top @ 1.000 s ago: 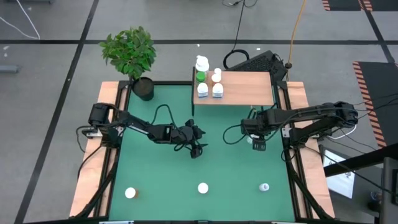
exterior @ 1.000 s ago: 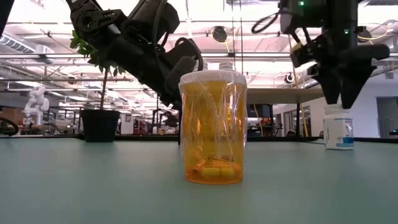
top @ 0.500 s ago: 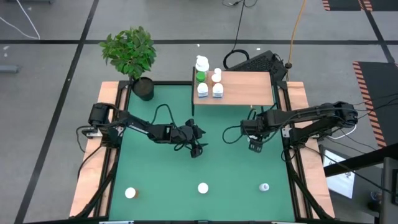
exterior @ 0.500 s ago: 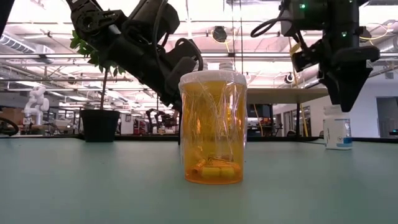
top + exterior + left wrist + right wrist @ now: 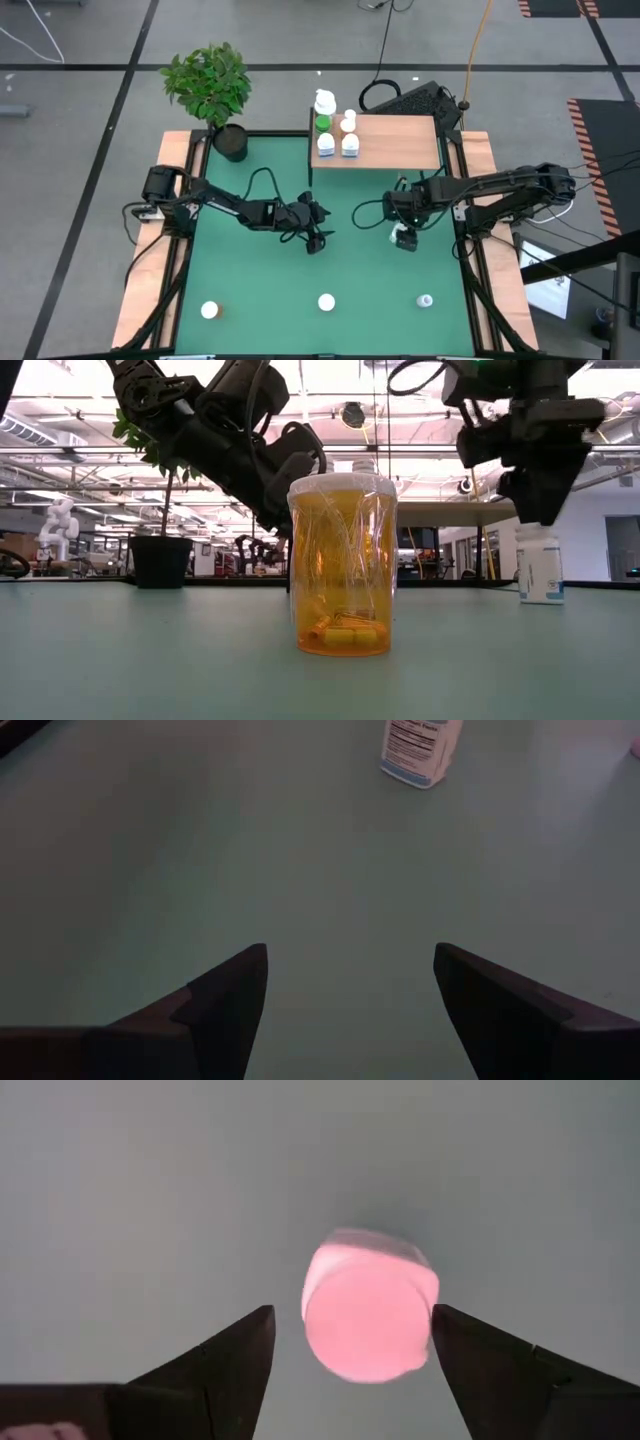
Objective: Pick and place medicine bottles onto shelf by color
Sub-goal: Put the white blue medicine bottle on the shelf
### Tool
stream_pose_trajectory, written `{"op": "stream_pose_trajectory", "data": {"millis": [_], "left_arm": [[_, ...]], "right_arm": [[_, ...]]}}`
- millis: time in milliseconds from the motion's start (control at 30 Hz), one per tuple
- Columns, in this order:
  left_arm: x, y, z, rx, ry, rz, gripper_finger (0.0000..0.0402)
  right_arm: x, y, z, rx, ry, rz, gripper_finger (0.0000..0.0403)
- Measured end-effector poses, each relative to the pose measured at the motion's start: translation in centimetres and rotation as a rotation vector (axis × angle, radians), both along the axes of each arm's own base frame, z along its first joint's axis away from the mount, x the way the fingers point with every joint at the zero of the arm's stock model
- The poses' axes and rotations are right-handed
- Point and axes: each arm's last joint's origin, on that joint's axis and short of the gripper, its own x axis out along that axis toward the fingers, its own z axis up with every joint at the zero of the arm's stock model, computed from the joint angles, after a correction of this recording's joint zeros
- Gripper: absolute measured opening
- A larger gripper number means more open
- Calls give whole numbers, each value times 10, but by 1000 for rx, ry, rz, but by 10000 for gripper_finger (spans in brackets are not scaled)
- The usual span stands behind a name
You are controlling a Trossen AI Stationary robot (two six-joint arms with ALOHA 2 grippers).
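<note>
Right gripper (image 5: 350, 1370), jaws open, hangs over the white-capped bottle (image 5: 370, 1318) at centre frame; best lowered straight, centred, before closing. Left gripper (image 5: 350, 995) waits open.

An orange pill bottle (image 5: 342, 565) stands centre on the green mat (image 5: 150, 650), the right hand (image 5: 540, 510) hovering over a white bottle (image 5: 541, 565).
</note>
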Motion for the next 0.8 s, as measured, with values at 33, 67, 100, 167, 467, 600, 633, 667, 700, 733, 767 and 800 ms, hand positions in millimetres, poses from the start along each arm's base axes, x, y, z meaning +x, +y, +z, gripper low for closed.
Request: {"op": "stream_pose_trajectory", "data": {"millis": [33, 67, 100, 167, 467, 600, 633, 667, 700, 733, 767, 800], "left_arm": [[0, 0, 0, 2, 0, -1, 289], [0, 0, 0, 4, 0, -2, 289], [0, 0, 0, 7, 1, -4, 289], [0, 0, 0, 12, 2, -8, 289], [-2, 0, -4, 15, 47, -9, 289], [-3, 0, -4, 23, 55, -13, 289], [-3, 0, -4, 25, 56, -15, 289], [-3, 0, -4, 27, 56, -16, 289], [-3, 0, -4, 27, 56, -16, 289], [-3, 0, -4, 28, 56, -17, 289], [-3, 0, -4, 28, 56, -17, 289], [-3, 0, -4, 28, 56, -17, 289]], "right_arm": [[-1, 0, 1, -10, 8, 55, 263], [-3, 0, 1, -18, 16, 108, 263], [-4, 0, 1, -23, 27, 155, 263], [-8, 0, 1, -51, 59, 237, 263], [-24, 1, -16, -48, 195, 157, 263], [-27, 9, -32, 47, 176, 106, 263], [-26, 12, -35, 60, 157, 106, 263], [-24, 14, -38, 72, 132, 109, 263], [-23, 17, -40, 77, 102, 113, 263], [-20, 19, -42, 78, 71, 117, 263], [-18, 21, -43, 80, 39, 125, 263], [-16, 24, -43, 79, 10, 135, 263]]}}
